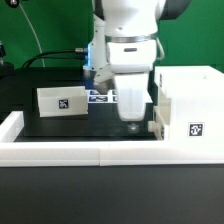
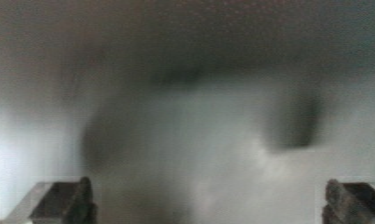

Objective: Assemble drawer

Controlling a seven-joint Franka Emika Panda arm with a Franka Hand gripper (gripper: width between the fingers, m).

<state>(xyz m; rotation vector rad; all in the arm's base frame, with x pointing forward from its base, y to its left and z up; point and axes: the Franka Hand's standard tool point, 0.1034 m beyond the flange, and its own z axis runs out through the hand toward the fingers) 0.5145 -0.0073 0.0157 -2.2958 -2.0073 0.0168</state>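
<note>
Two drawer pieces sitting apart, the gripper (image 1: 133, 113) hanging between them.
Its fingers (image 2: 63, 200) are standing spread wide, clasping nothing (wrist view blurry). The small tray (image 1: 62, 100) is lying left, long axis running left-right, marker facing near; the housing (image 1: 190, 100) is sitting right, seemingly opening leftward. Descending here is risking a fingertip clipping the housing wall, skewing it.
</note>
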